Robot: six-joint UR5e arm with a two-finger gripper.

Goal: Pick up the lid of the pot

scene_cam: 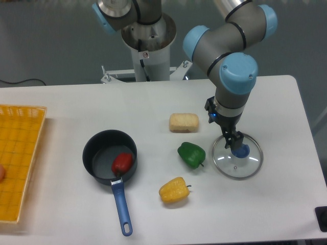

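Lid (236, 167) below the wide-spread fingers (223, 130) looks like stiff, slick glass, lightish but breakable; I'd pinch its blue knob (242, 151), just beneath them

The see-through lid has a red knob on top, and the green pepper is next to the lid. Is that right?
Not quite: the camera view shows that the knob on the see-through lid is blue, not red. The green pepper is next to the lid, just as you said.
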